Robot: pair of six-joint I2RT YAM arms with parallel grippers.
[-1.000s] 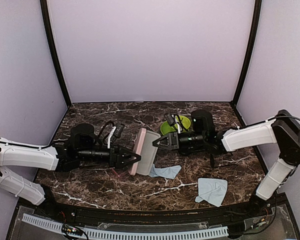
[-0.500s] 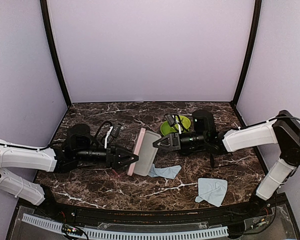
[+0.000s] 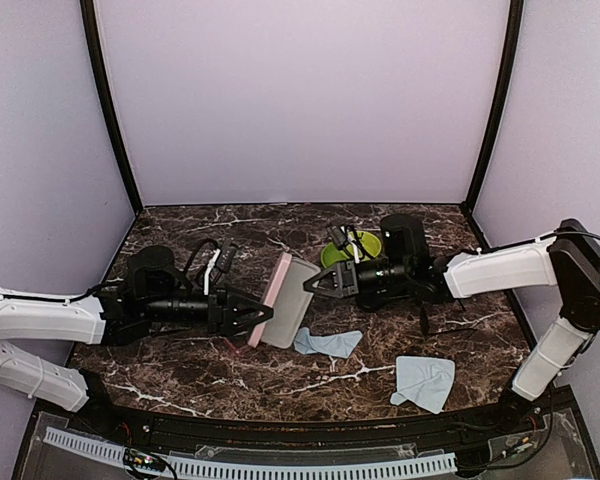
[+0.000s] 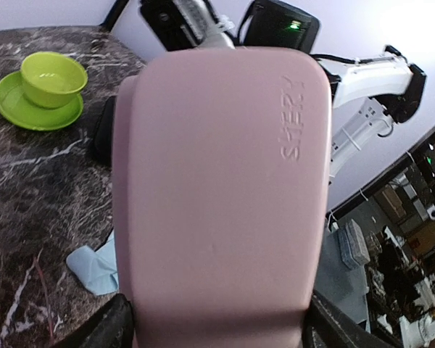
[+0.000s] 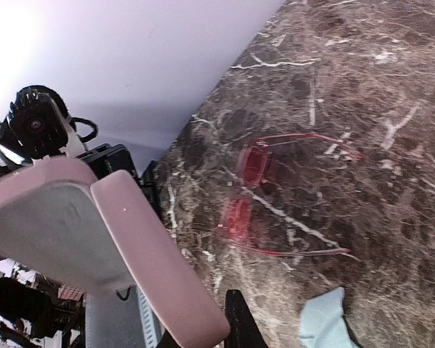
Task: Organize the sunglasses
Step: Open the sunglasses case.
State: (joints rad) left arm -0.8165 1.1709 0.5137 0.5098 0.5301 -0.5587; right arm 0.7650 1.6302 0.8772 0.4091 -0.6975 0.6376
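The red-pink sunglasses [image 5: 264,196] lie on the marble table [image 3: 180,240] with their arms unfolded. They are ahead of and below my right gripper [image 3: 310,285], on the far side of the case from it, and low beside my left gripper [image 3: 260,315]. I cannot make out the black wire pair.

My left gripper is opening around the pink case [image 3: 280,300], one finger on either side of its near end, so its jaws stand wide around it. The case is open and lifted off the table, and its embossed lid fills my left wrist view.

My right gripper's jaws are drawn almost together, and its tip sits right at the case's far edge. It pinches that edge.

A crumpled blue cloth [image 3: 330,343] lies just below my right gripper. A second blue cloth [image 3: 423,382] lies nearer my right arm's base. A green bowl [image 3: 352,248] on its saucer stands just behind my right gripper.
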